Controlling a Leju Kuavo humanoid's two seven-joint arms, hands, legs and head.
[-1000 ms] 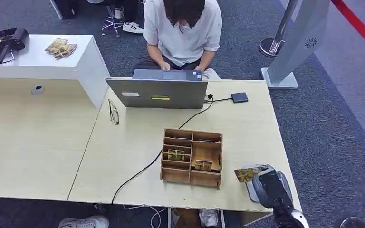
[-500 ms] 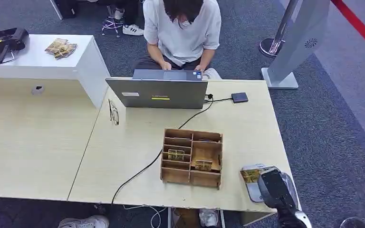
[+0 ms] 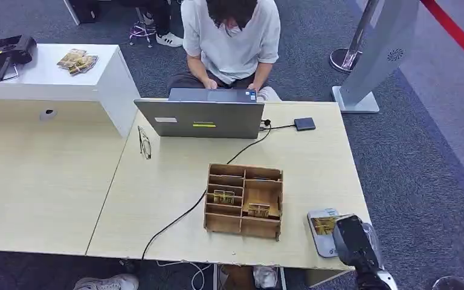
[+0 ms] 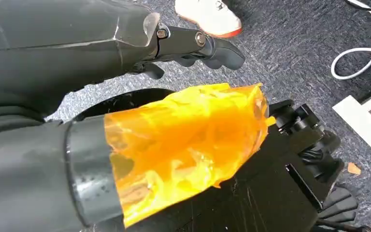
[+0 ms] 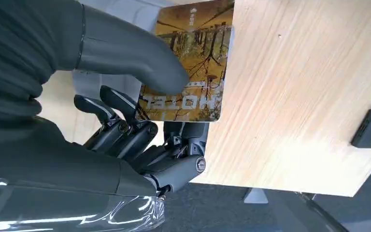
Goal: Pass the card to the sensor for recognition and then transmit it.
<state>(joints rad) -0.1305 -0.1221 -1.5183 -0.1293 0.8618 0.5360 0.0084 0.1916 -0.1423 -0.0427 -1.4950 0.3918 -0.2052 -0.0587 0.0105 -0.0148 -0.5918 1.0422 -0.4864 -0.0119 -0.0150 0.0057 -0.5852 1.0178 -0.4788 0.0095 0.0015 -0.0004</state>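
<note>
My right hand [image 3: 351, 243] is at the table's front right corner and pinches a yellow-brown hotel card [image 3: 324, 225]. The card lies flat over the grey-white sensor pad [image 3: 320, 244], low above it or touching; which one I cannot tell. In the right wrist view the thumb [image 5: 125, 50] presses on the card [image 5: 193, 67] and the dark fingers sit beneath it, with the pad [image 5: 84, 83] behind. My left hand [image 4: 188, 43] hangs over the carpet and holds nothing, its fingers loosely curved, orange film on its thumb.
A wooden organiser [image 3: 244, 200] with more cards stands mid-table. Behind it a person [image 3: 232, 36] works at a grey laptop [image 3: 200, 118]. A black cable [image 3: 181, 217] crosses the table, and a small dark box [image 3: 304, 124] lies at the far right. Table edge [image 3: 362, 199] is close.
My right hand has drawn the card a little to the right and toward the front edge, so it now lies over the sensor pad instead of jutting past its left side.
</note>
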